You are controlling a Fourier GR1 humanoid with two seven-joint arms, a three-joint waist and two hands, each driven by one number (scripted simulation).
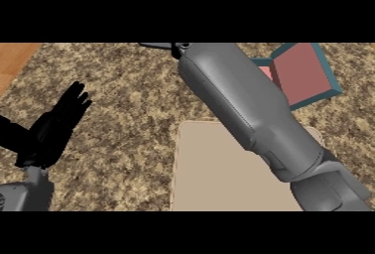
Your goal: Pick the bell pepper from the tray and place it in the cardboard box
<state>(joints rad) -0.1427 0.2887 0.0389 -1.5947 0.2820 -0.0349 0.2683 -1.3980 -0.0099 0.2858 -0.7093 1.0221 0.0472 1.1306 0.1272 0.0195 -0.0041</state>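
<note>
1. The right forearm (pixel 249 114) stretches diagonally up across the beige tray (pixel 212 173), reaching to the view's top; only a dark sliver of the right robot hand (pixel 162 46) shows there, so whether it is wide or closed cannot be told.
2. The bell pepper is nowhere visible: hidden or held, no telling.
3. The box with pink inside and teal walls (pixel 307 69) sits just right of that forearm, up top.
4. The left robot hand (pixel 55 126) rests open at the left edge, fingers up, well apart from the box.
5. Judgement: the right arm is nearer; the box lies rightward of its hand.
</note>
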